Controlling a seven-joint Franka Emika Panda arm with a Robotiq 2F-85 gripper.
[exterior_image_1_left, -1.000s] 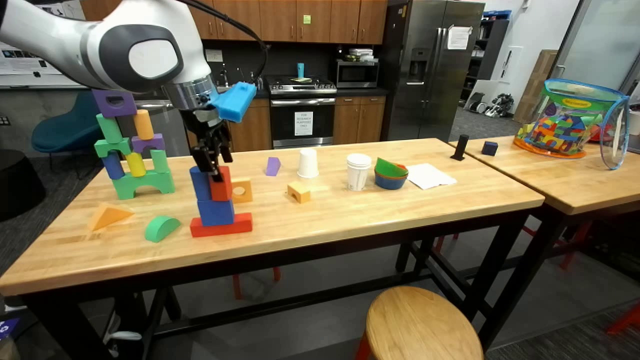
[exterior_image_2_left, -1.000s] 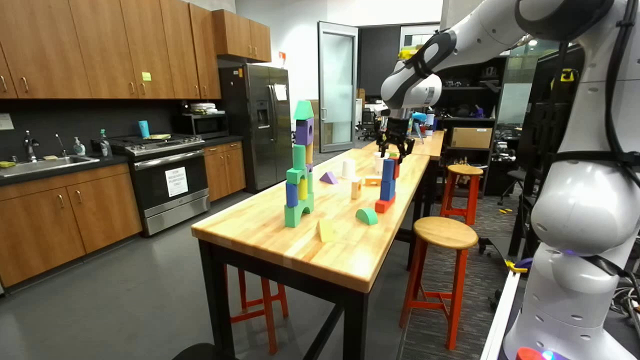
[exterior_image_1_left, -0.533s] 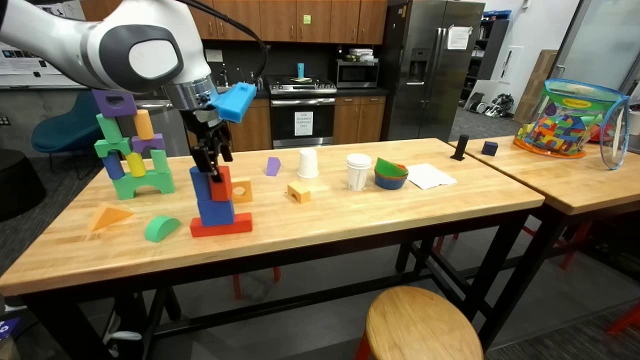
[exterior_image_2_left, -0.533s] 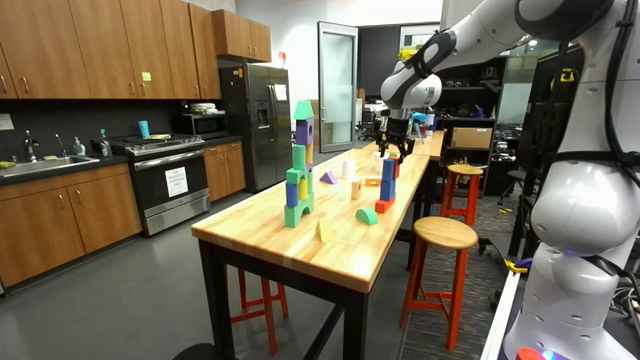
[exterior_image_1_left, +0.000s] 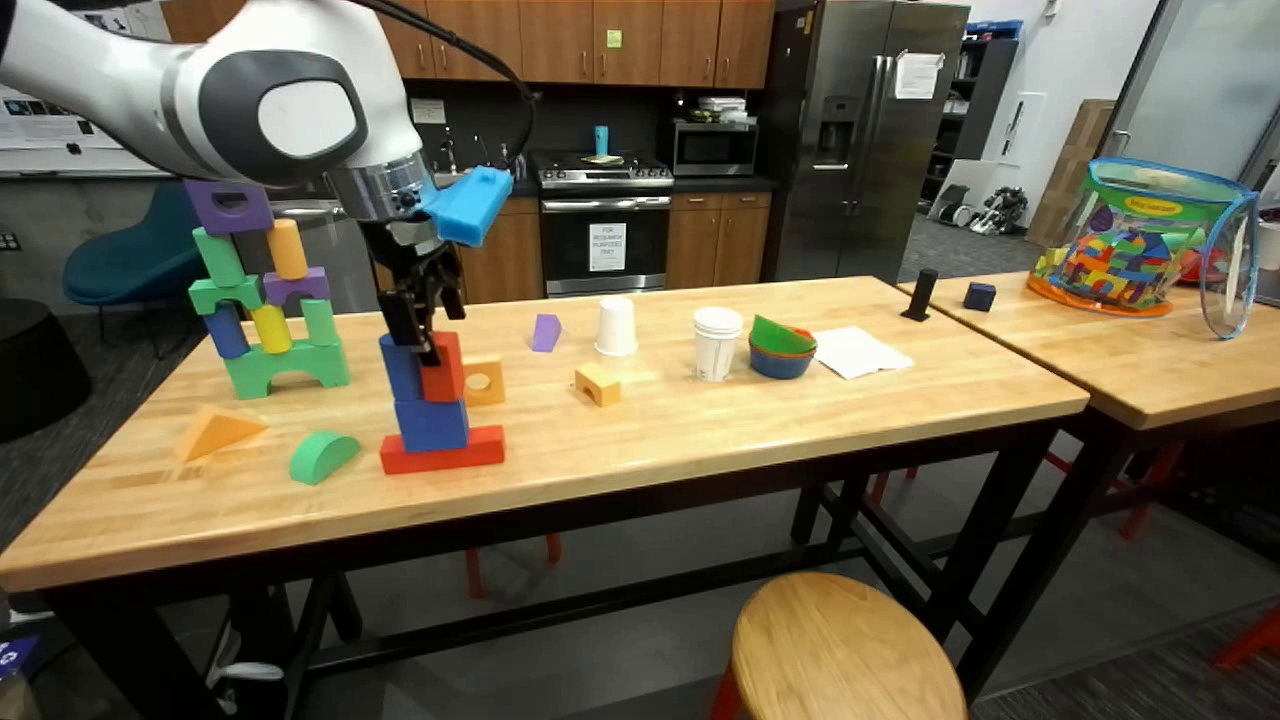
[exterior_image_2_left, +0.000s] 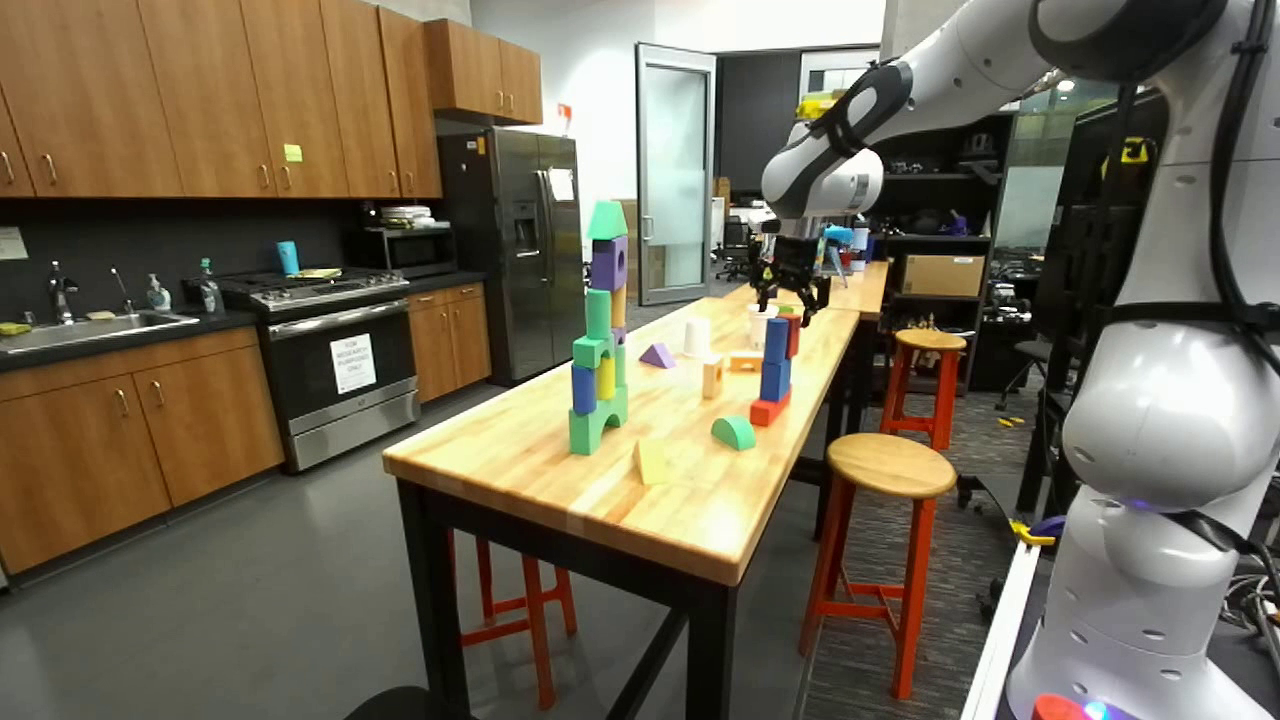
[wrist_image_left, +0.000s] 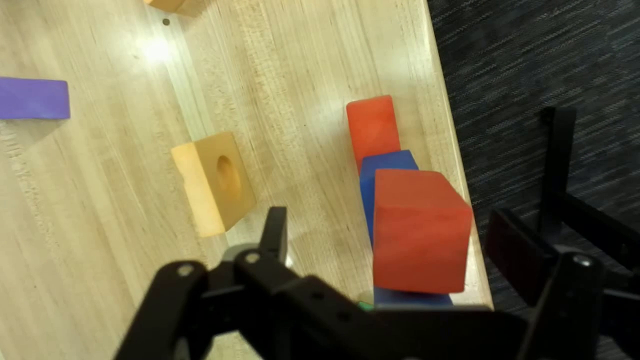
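The hand (wrist_image_left: 387, 230) is in the released condition. Its 2 fingers (wrist_image_left: 275, 235) stand wide apart, with the red block (wrist_image_left: 422, 245) between them and a visible gap on each side in the wrist view.

The red block is an upper member of a stack. It stands beside the upper blue block (exterior_image_1_left: 402, 368), above the lower blue block (exterior_image_1_left: 432, 426); the long red block (exterior_image_1_left: 443, 451) lies flat as the base. In an exterior view, this stack is located by the near long edge of the surface (exterior_image_1_left: 640, 440), toward the near left corner.

Left of the stack, near the same edge, lies the green half-round block (exterior_image_1_left: 323, 458). The triangular block (exterior_image_1_left: 215, 433) lies farther left, toward the left short edge.

Behind the stack, farther from the near long edge, stands the orange block with a round hole (exterior_image_1_left: 486, 400). The orange arch block (exterior_image_1_left: 598, 384) is to its right. A multicoloured tower (exterior_image_1_left: 271, 329) of blocks stands toward the far left corner.

Toward the far long edge are the purple block (exterior_image_1_left: 546, 333) and the upturned white cup (exterior_image_1_left: 617, 327). To the right follow the upright white cup (exterior_image_1_left: 716, 348), the nested bowls (exterior_image_1_left: 780, 365) and the white sheet (exterior_image_1_left: 862, 352). The black post (exterior_image_1_left: 920, 296) stands near the right short edge.

Beyond that edge, the adjoining surface (exterior_image_1_left: 1130, 365) carries the dark cube (exterior_image_1_left: 979, 297) and the mesh container (exterior_image_1_left: 1152, 206) of coloured blocks.
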